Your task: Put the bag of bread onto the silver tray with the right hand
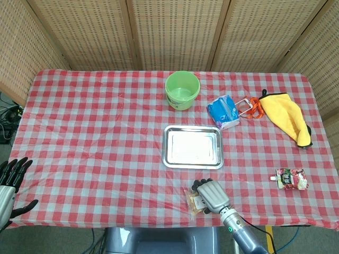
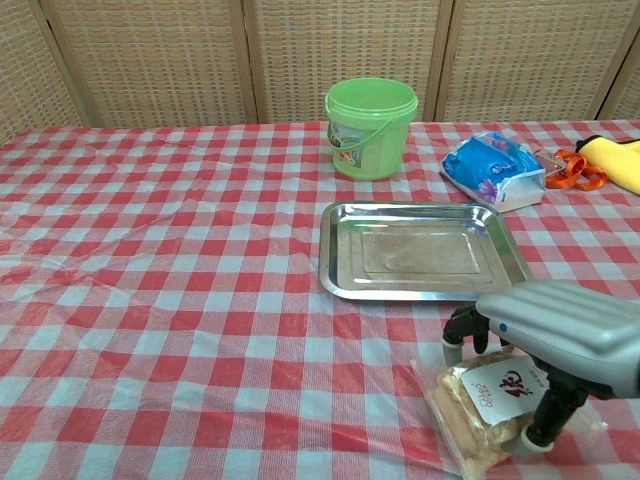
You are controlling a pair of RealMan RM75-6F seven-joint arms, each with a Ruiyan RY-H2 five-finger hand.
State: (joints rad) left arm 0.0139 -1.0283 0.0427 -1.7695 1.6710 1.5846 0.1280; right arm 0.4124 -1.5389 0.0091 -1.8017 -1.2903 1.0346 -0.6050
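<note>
The bag of bread lies near the table's front edge, just in front of the silver tray. My right hand sits over the bag. Its fingers curl down on the bag's far side and its thumb presses on the near side, so it grips the bag, which still rests on the checked cloth. The hand covers most of the bag in the head view. The tray holds nothing. My left hand hangs off the table's left front corner, fingers spread and holding nothing.
A green bucket stands behind the tray. To the right are a blue packet, an orange-handled tool, a yellow cloth and a small pouch.
</note>
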